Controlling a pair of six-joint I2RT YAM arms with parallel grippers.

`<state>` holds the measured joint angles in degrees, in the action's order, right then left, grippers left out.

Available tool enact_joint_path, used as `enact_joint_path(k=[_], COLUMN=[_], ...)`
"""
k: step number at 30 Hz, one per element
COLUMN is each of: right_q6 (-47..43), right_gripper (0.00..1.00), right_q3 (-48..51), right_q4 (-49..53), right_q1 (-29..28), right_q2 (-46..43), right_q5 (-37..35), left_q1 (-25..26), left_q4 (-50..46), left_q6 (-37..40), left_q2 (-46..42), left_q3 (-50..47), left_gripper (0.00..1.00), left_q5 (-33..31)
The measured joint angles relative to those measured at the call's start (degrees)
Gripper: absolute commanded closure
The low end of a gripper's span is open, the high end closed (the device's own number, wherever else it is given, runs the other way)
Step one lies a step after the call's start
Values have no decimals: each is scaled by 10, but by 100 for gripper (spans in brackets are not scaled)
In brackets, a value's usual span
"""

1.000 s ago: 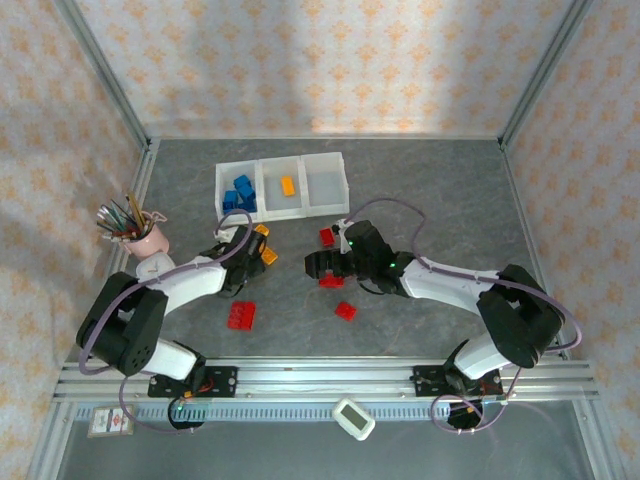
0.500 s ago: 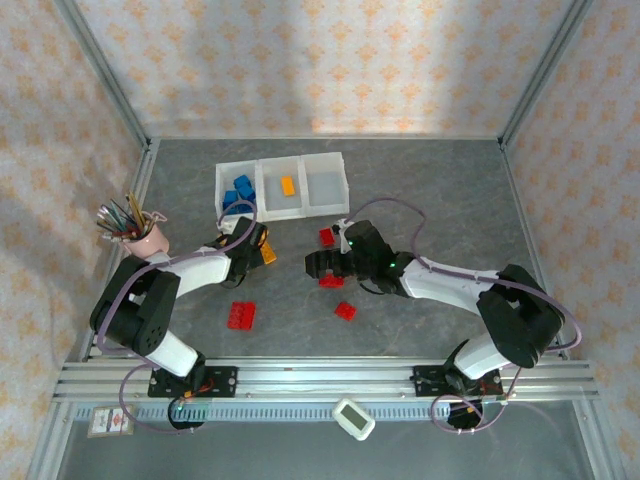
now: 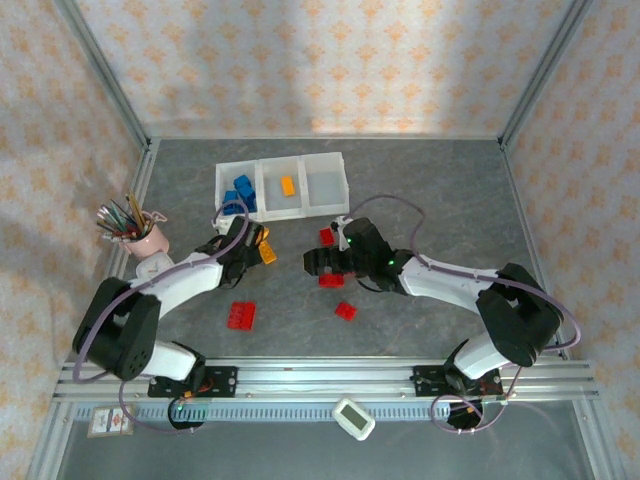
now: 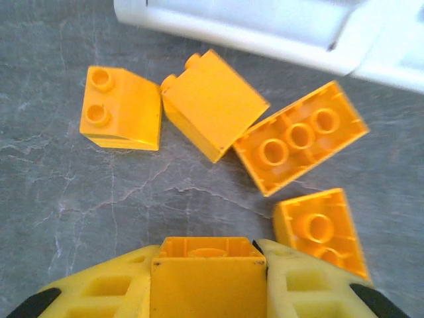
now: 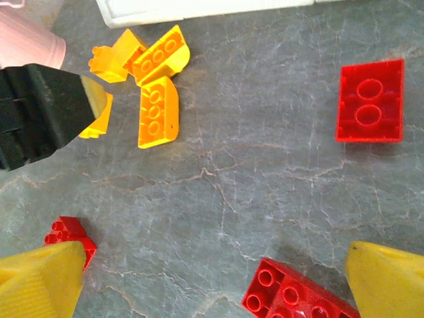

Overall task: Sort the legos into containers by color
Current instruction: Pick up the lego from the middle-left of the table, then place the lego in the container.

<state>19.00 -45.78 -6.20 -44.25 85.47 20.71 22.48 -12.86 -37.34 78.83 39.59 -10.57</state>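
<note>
On the grey table [image 3: 430,200], nearest the arm bases, a red double brick [image 3: 241,315] lies left of centre and a small red brick [image 3: 345,310] lies to its right, the two well apart. Beyond them the right gripper [image 5: 215,255] hangs low over the table with its fingers [image 5: 387,281] spread wide and holding nothing. A studded red brick [image 5: 295,295] lies on the table between them, close to the right-hand finger; contact cannot be determined. A flat red brick [image 5: 370,101] lies farther off, apart from the gripper. At about the same depth on the left side, the left gripper [image 4: 208,246] is clamped on a held yellow-orange brick [image 4: 207,285], seated squarely between its two yellow fingers [image 4: 99,295]. Four loose yellow-orange pieces lie on the table just past it. A long yellow-orange brick [image 4: 320,232] is nearest, by the right-hand finger, followed by another long yellow-orange brick [image 4: 301,136]. Just beside that is a square yellow-orange brick [image 4: 213,105] tipped on its side. A sloped yellow-orange brick [image 4: 121,109] lies just to the left of the square one. Immediately beyond this cluster stands the row of three joined containers [image 3: 300,214]. The left bin holds several blue bricks [image 3: 240,192] and the middle bin holds one binned yellow-orange brick [image 3: 288,185]. A pink cup of pencils [image 3: 135,235] stands upright to the left of the containers, apart from them.
</note>
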Motion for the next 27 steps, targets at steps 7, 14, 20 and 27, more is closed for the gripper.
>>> enact_joint_path(k=[7,14,20,27], right_q6=[-2,12,25,33], right_gripper=[0,0,0,0], right_q3=[-9,-9,-9,-9], right_q4=[9,15,15,10], right_q1=[25,78,118,141], right_q2=[-4,-11,-12,-13], right_q5=[0,0,-2,-2], left_q1=[64,81,81,49], left_q4=[-52,-54,-48,-44], left_q6=[-18,-16,-1,14], left_q2=[-50,2,134,281], left_q3=[38,154,266,400], left_gripper=[72,73,73,73], left_q5=[-19,-30,-48,-58])
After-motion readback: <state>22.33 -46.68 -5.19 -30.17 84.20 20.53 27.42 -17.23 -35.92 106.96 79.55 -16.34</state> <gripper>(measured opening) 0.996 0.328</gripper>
